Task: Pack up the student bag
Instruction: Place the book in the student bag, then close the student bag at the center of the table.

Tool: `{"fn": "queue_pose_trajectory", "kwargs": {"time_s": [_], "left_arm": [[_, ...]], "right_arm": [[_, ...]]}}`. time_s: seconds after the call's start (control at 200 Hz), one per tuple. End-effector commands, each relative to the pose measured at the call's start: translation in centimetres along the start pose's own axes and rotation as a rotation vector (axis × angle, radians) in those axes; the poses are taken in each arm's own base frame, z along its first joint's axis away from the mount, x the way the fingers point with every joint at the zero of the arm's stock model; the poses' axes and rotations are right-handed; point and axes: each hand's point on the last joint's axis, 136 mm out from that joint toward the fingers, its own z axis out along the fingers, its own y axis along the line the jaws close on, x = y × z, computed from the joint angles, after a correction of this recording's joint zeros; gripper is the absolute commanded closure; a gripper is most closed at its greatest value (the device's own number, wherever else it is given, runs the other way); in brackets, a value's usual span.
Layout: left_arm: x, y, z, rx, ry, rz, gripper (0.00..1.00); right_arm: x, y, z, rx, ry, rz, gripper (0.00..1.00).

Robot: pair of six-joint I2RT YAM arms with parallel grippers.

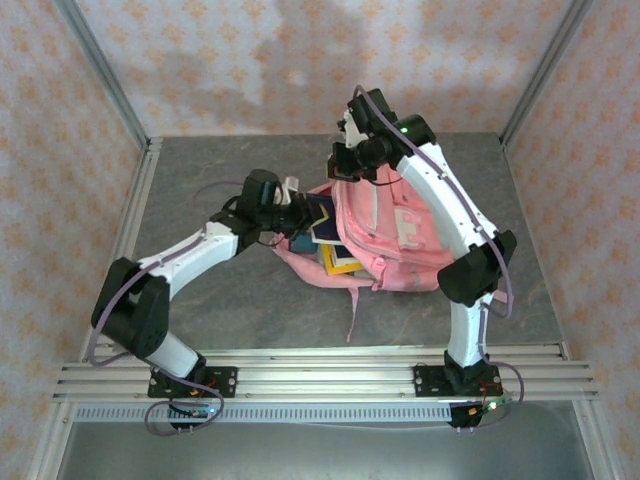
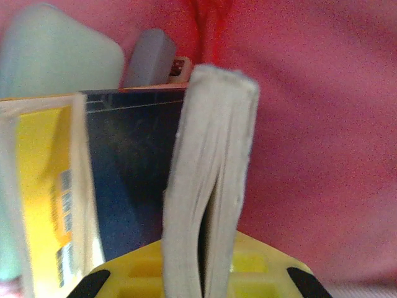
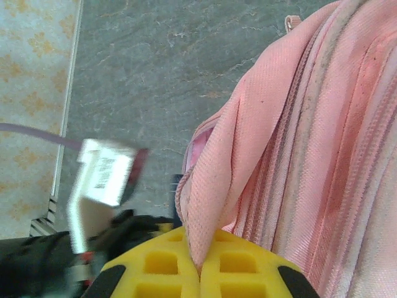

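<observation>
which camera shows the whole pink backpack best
Top external: the student bag lies whole on the table, books poking from its mouth. The right wrist view gives a close fold of its fabric pinched in the right claw; the left wrist view gives blurred pink cloth behind the books.

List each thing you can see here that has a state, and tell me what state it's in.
student bag: lying on the table, mouth open, rim pulled up.
right gripper: shut on the bag's fabric rim.
left gripper: shut on the dark blue book.
dark blue book: held at the bag's mouth, partly inside.
yellow-edged book: lying loose, sticking out of the bag's mouth.
</observation>
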Motion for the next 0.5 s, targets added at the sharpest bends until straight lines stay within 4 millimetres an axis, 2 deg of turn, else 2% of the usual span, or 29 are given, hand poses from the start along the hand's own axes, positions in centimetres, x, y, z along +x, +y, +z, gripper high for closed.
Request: {"fn": "queue_pose_trajectory", "kwargs": {"time_s": [0.0,0.08,0.185,0.235,0.28,0.37,0.49], "left_arm": [[-0.1,-3.7,2.5,0.142,-0.009,0.058,1.0],[-0.1,-3.8,4.9,0.128,-0.003,0.075,1.0],[0.2,-2.5,8.2,0.052,0.014,0.078,1.0],[0.6,-2.3,9.5,0.024,0.036,0.083,0.9],[0.8,-1.8,10.1,-0.008,0.048,0.084,0.76],[0.6,-1.1,9.5,-0.057,0.028,0.094,0.54],[0.0,0.0,6.4,-0.152,-0.009,0.137,0.41]], "right_arm": [[-3.0,6.9,-7.0,-0.252,-0.208,-0.069,1.0],[-3.2,7.9,-7.2,-0.309,-0.202,-0.048,1.0],[-3.4,8.5,-7.3,-0.344,-0.2,-0.025,1.0],[-3.5,8.5,-7.1,-0.345,-0.199,-0.02,1.0],[-3.5,8.4,-7.0,-0.338,-0.197,-0.017,1.0],[-3.5,6.8,-6.2,-0.263,-0.2,-0.004,1.0],[-3.5,4.5,-5.4,-0.166,-0.212,0.032,1.0]]}}
